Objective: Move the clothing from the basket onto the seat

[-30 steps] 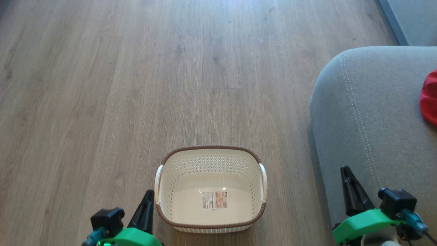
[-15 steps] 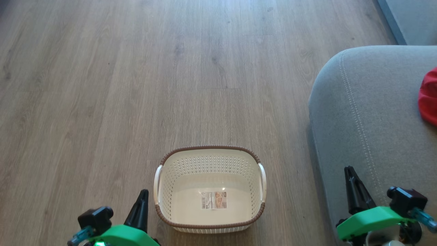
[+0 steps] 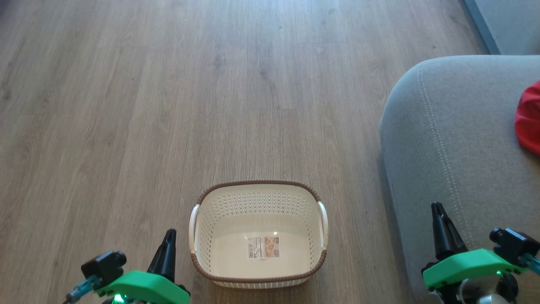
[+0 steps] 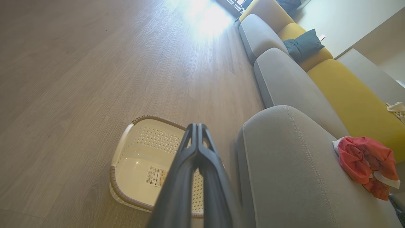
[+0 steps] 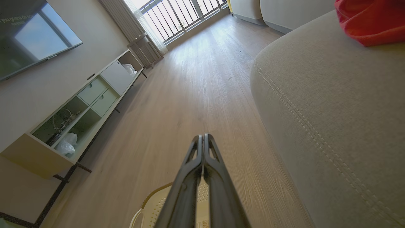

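now the basket (image 3: 258, 183) stands open side up on the wood floor (image 3: 147, 105), low in the middle of the head view. its pale bottom is bare, with a label (image 3: 264, 247) stuck to it

the clothing (image 3: 529, 118) lies on the grey seat (image 3: 455, 169), well apart from the basket. the head view catches it as a red patch cut off by the right edge. the left wrist view shows it as a crumpled red heap with white trim, lying on the seat top close to the yellow cushions (image 4: 348, 91) behind. a dark pillow (image 4: 303, 44) leans on those cushions further along

the left claw (image 3: 170, 232) hovers above the floor just left of the basket's near left corner. its two fingers are pressed together and hold nothing. in its own wrist view they cross in front of the basket's right side

the right claw (image 3: 437, 206) hangs at the lower right, over the seat's rounded front edge and just beside the pale double seam (image 3: 438, 143). it is pressed together too, and empty. its wrist view looks along the floor toward a barred window (image 5: 183, 15), with a low shelf unit (image 5: 79, 110) and a tv (image 5: 31, 41) on the wall at that view's left, and the basket's rim at the bottom edge
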